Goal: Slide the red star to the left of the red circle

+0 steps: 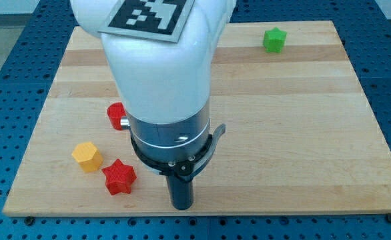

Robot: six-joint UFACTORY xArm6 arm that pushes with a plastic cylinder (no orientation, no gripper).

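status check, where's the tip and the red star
My tip near the view's bottom edge, right of the red star, not touching. Red circle above the star, half hidden by the arm. Yellow block just upper-left of the star.

Red plastic star block; red plastic circle block; yellow plastic block; green plastic star block. White arm housing carries a black-and-white marker pattern at 12 o'clock. Pale striped wooden board.

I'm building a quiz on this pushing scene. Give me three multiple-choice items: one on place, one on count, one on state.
1. The red star lies where from my tip?
A. view's left
B. view's right
C. view's top right

2. How many blocks show?
A. two
B. four
C. six

3. The red circle is
A. fully visible
B. partly hidden by the arm
C. stacked on the yellow block

Key: 1 A, the star sits left of the rod's end. 2 B, counting the green block. 3 B, the white arm covers its right side.
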